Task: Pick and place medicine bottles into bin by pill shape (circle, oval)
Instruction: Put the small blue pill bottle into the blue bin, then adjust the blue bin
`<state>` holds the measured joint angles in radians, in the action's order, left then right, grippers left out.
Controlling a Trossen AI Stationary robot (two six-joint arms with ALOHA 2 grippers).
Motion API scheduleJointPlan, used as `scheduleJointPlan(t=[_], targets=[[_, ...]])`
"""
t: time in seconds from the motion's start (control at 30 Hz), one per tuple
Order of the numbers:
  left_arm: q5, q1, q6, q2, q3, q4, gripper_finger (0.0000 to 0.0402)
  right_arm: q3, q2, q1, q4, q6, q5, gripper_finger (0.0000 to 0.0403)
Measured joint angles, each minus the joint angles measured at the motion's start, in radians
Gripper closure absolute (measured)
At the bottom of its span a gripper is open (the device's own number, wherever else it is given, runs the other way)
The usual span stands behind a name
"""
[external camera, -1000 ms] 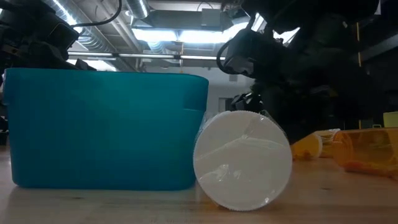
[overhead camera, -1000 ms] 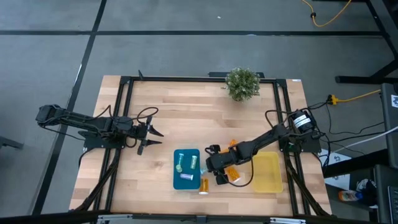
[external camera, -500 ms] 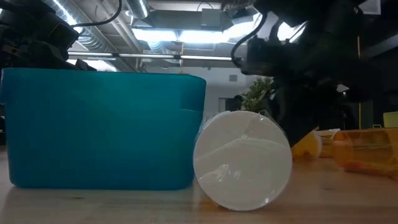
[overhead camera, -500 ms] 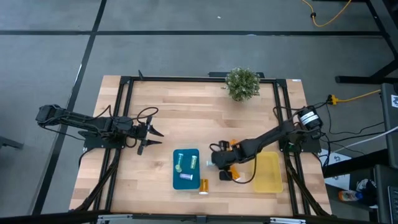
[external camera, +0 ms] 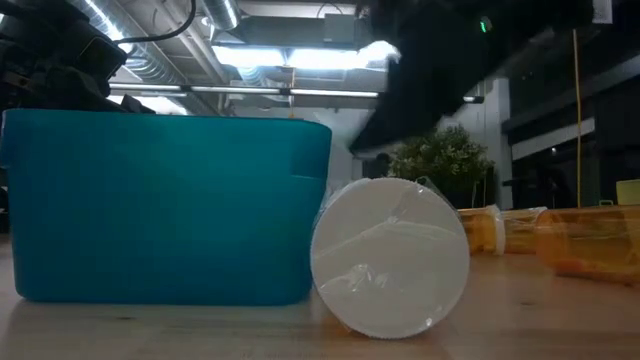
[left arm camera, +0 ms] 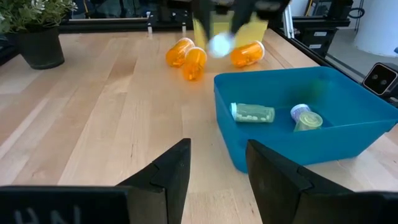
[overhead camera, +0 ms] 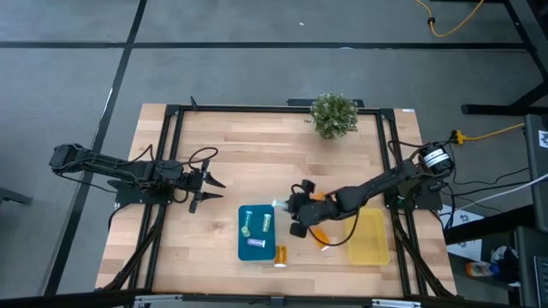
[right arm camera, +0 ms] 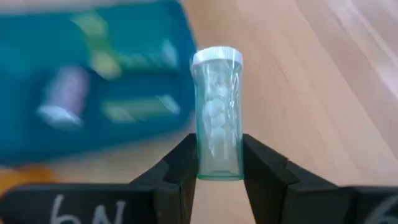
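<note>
My right gripper is shut on a pale, clear-green medicine bottle with a white cap, above the table by the far right corner of the blue bin. The blue bin holds four bottles: three greenish and one purple. Orange bottles lie on their sides between the blue bin and the yellow bin. Another orange bottle lies at the blue bin's near right corner. My left gripper is open and empty, left of the blue bin. My right gripper pinches the bottle's bottom end between its two fingers. The bottle reaches forward past the fingertips, its white cap at the far end. The fingers point toward the table's left. The bottle is lifted clear of the table.
A potted green plant stands at the table's far edge. In the low view the white cap of the near orange bottle stands right beside the blue bin's wall. Bare wood lies between my left gripper and the bin.
My right gripper has risen from among the orange bottles and gone toward the table's far edge, carrying the pale bottle clear of the table. In the low view the arm has lifted away, uncovering the orange bottles and the plant behind.
</note>
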<state>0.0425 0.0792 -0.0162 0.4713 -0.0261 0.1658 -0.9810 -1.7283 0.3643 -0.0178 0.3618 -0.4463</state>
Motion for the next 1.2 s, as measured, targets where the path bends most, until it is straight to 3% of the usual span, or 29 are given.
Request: scheduleJointPlan(t=[0.27, 0.5, 0.77, 1.2], targets=[[0.0, 0.0, 0.0, 0.0, 0.0, 0.0, 0.0254, -0.001, -0.002, -0.003, 0.322, -0.131, 0.14, 0.0293], [0.0, 0.0, 0.0, 0.0, 0.0, 0.002, 0.0254, -0.013, -0.061, -0.033, 0.397, -0.065, 0.255, 0.0293], [0.0, 0.0, 0.0, 0.0, 0.0, 0.002, 0.0254, -0.086, -0.1, -0.039, 0.389, -0.113, 0.311, 0.029], [0.0, 0.0, 0.001, 0.0, 0.0, 0.002, 0.0254, -0.085, -0.114, -0.056, 0.334, -0.077, 0.316, 0.0181]])
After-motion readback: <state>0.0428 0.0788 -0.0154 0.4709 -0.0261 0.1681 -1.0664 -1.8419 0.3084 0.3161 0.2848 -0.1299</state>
